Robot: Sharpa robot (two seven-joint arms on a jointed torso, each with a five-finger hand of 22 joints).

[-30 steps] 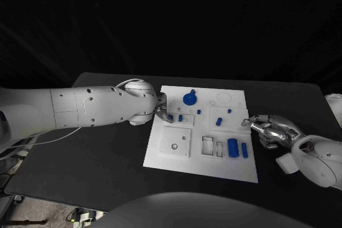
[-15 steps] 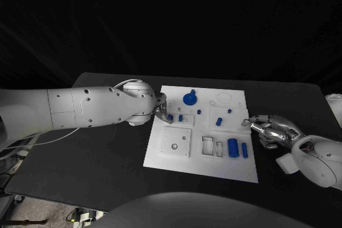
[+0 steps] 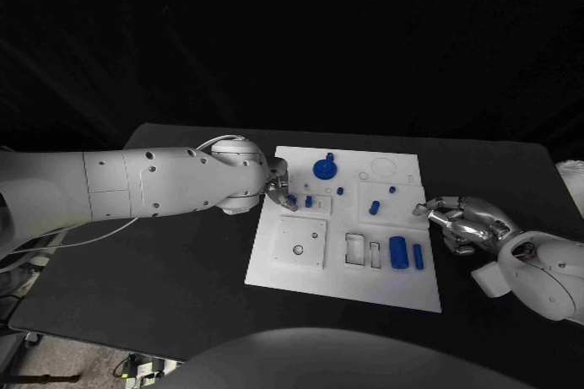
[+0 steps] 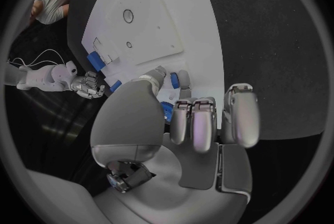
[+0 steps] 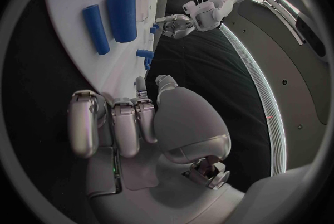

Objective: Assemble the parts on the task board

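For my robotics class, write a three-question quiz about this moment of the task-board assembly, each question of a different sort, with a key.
1. True or false: the right silver hand holds a small blue part.
2. Multiple choice: the left silver hand is at which place? A) off the black table; B) at the left edge of the white task board, by small blue parts; C) on the two blue cylinders.
3. Fill in: the round blue knobbed part stands near the board's ___ edge, far or near from the robot.

Key: 1 false, it rests beside the board's right edge with nothing in it; 2 B; 3 far.
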